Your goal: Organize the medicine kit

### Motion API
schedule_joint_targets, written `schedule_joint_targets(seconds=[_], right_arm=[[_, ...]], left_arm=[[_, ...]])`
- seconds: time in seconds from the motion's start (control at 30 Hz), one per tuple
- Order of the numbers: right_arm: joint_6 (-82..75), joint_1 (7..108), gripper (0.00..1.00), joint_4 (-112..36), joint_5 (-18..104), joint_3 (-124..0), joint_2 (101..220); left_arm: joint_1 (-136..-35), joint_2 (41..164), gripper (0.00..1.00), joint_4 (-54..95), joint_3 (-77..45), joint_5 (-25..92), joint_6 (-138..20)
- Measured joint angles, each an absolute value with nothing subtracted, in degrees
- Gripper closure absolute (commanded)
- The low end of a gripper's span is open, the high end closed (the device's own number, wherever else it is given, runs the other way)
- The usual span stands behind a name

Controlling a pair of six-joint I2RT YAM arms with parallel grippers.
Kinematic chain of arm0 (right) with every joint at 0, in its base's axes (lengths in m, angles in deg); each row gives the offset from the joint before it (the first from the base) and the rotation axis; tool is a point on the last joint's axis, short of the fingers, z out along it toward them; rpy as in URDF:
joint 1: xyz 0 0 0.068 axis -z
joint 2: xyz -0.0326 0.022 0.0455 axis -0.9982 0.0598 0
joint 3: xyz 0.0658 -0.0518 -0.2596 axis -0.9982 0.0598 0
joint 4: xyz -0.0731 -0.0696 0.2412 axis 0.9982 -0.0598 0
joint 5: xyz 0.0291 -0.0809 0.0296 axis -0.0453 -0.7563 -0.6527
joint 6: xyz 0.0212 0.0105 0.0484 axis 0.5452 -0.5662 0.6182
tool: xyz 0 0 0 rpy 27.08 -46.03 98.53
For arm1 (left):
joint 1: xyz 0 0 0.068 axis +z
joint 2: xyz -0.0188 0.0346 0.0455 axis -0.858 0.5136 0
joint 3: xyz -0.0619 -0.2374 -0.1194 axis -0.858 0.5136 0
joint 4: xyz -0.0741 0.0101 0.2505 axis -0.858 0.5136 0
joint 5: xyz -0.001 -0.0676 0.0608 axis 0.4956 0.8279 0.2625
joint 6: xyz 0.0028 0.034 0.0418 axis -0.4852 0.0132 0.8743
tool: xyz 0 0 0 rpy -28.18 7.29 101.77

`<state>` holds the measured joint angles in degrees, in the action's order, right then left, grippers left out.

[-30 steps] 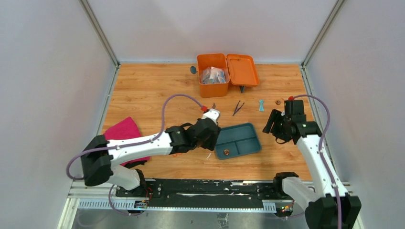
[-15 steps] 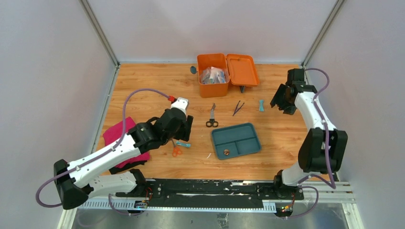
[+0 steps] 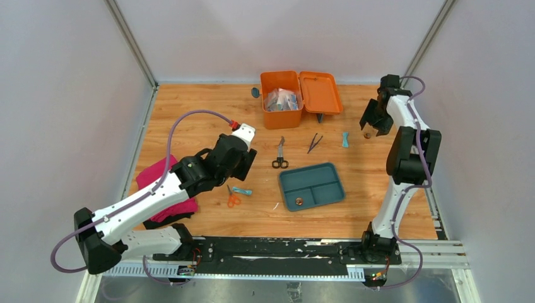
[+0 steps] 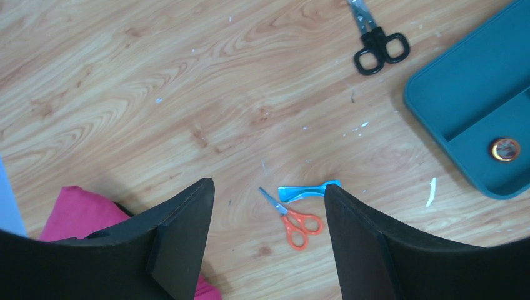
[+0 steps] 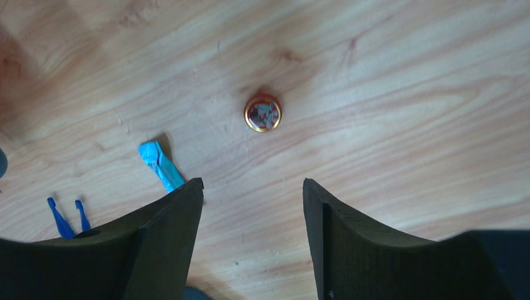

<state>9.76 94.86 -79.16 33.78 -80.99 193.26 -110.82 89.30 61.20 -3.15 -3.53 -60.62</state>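
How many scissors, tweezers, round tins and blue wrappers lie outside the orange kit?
Scissors: 2, the black scissors and the orange scissors
Tweezers: 1, the tweezers
Round tins: 2, the tin on bare wood and the tin in the teal tray (teal tray)
Blue wrappers: 2, the far wrapper and the near wrapper
Total: 7

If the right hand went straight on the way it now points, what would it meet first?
Most likely the round tin, which lies on the table in line with the gap of the open right hand. Depth is unclear, so it might hit bare wood just short.
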Motion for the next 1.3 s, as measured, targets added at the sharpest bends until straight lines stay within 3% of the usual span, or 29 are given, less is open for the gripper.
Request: schedule_joint_targets(seconds=[0.23, 0.73, 1.3], right_arm=[[7.6, 94.9, 0.36, -82.3, 33.3, -90.4, 202.0], [6.1, 94.9, 0.39, -85.3, 33.2, -94.4, 209.3], [6.1, 95.9, 0.65, -86.0, 34.0, -96.4, 210.8]], left_arm=[[-107.7, 89.1, 0.29, 60.2, -2.0, -2.8, -58.3], [-104.9, 88.1, 0.29, 58.5, -0.6, 0.4, -57.6], [-104.6, 88.1, 0.29, 58.4, -0.5, 1.3, -57.5]])
